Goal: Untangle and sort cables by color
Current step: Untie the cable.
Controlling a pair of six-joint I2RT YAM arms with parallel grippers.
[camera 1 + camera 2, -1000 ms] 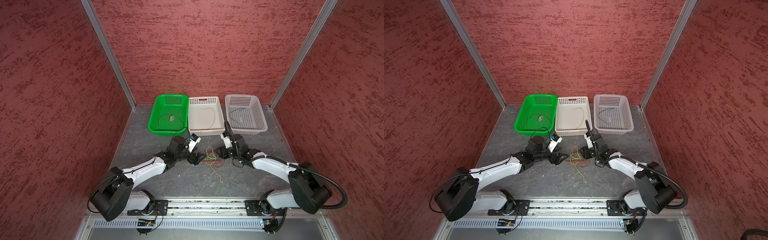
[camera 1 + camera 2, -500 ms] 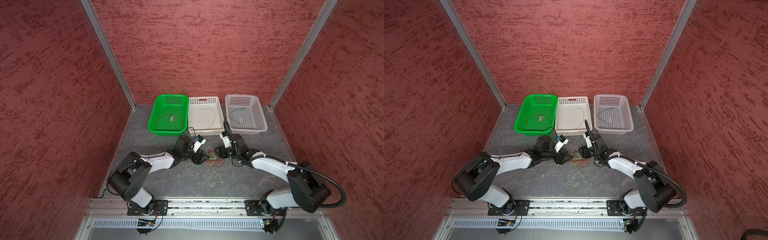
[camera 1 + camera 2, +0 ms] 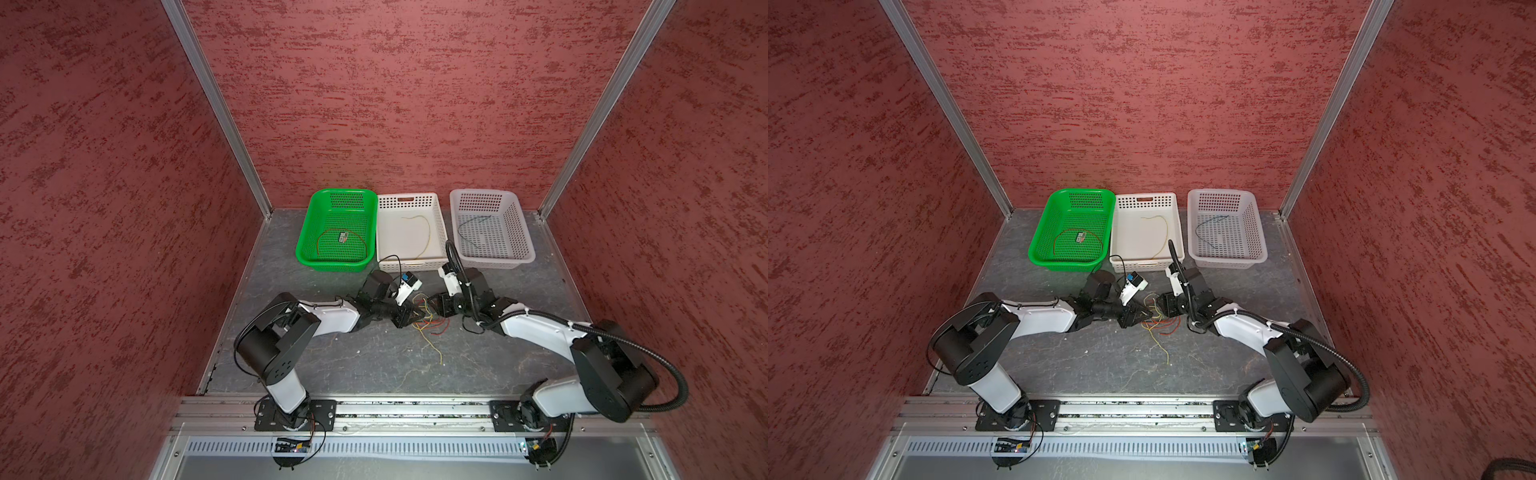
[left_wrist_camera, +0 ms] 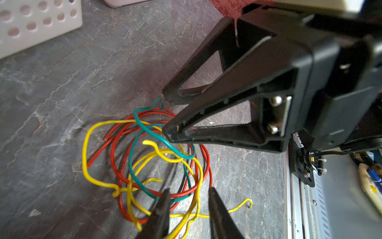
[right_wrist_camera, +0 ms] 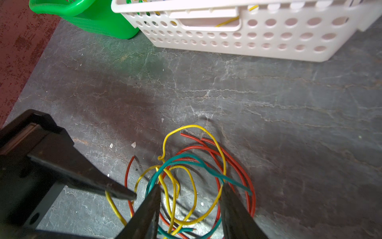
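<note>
Left gripper point(image 4: 189, 192), jaws narrowly apart, straddles the tangled cables point(image 4: 165, 152); right gripper point(image 5: 190, 187) spread. Untangling: next, pinch one strand.

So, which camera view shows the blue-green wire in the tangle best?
Left wrist view: the blue-green wire lies close up, most of its loops visible. The right wrist view also shows it close up, but the jaws hide part of it. In both top views it is too small.

Even soft overhead light, faint shadows (wrist views blurry near edges)
</note>
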